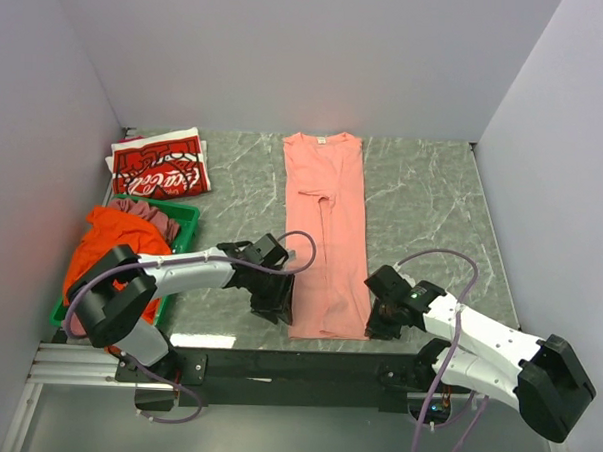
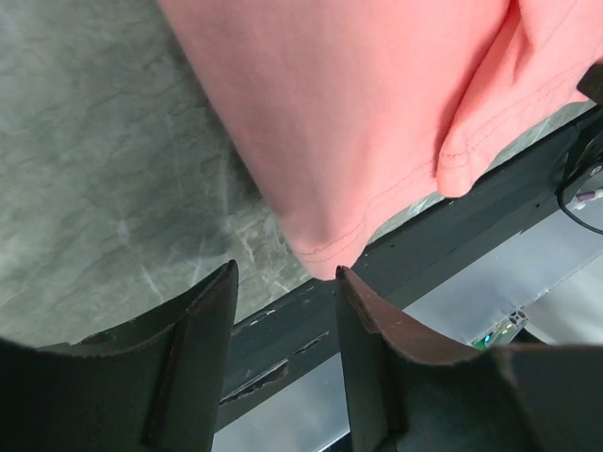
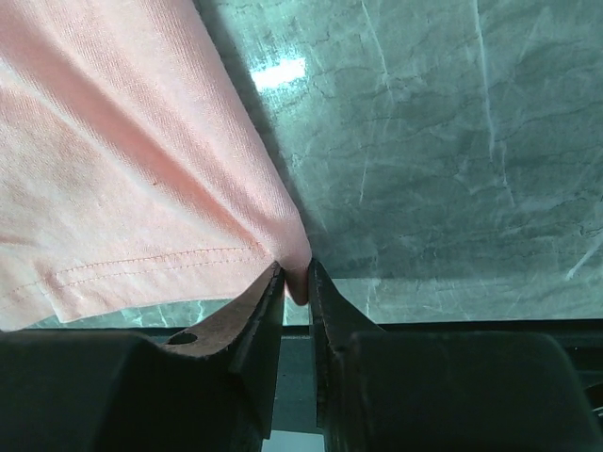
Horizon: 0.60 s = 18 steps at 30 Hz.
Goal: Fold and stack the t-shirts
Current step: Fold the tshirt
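Observation:
A salmon-pink t-shirt (image 1: 326, 227) lies folded lengthwise into a long strip down the middle of the table, collar at the far end. My left gripper (image 1: 278, 307) is open at its near left corner; in the left wrist view (image 2: 283, 275) the hem corner (image 2: 325, 254) sits just ahead of the jaws, not between them. My right gripper (image 1: 375, 324) is shut on the near right hem corner (image 3: 297, 278). A folded red Coca-Cola t-shirt (image 1: 160, 167) lies at the far left. An orange t-shirt (image 1: 105, 247) and a mauve t-shirt (image 1: 154, 215) are heaped in the crate.
A green plastic crate (image 1: 187, 221) stands at the left edge of the table. A black rail (image 1: 295, 366) runs along the near edge below the shirt's hem. Grey walls close in the table on three sides.

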Available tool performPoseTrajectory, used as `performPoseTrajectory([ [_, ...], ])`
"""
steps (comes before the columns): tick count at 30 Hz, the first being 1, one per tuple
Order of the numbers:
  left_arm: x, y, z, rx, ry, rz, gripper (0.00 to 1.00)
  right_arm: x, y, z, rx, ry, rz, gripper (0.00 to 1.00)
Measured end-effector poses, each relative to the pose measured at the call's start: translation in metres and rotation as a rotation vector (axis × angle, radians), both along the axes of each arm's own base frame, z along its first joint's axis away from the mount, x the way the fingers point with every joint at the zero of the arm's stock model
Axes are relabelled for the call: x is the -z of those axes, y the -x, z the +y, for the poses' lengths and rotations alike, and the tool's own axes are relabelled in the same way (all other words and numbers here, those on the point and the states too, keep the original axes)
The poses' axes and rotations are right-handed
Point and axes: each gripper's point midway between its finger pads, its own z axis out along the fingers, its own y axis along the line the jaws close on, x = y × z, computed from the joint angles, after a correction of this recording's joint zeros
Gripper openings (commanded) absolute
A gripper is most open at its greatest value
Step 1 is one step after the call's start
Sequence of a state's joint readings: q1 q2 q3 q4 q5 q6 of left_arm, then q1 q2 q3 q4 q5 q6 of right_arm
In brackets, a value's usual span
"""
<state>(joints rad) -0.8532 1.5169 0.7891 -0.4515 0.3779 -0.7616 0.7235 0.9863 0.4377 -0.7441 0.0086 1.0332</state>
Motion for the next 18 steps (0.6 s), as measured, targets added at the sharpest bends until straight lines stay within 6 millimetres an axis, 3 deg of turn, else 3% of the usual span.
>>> performPoseTrajectory([
  [9,0.008,0.009,-0.008,0.019,0.01,0.03,0.43,0.0,0.0,0.001,-0.003,0.004,0.007,0.23],
  [18,0.014,0.016,-0.011,0.025,0.006,0.049,0.43,0.0,0.0,0.001,0.0,0.003,0.008,0.23],
])
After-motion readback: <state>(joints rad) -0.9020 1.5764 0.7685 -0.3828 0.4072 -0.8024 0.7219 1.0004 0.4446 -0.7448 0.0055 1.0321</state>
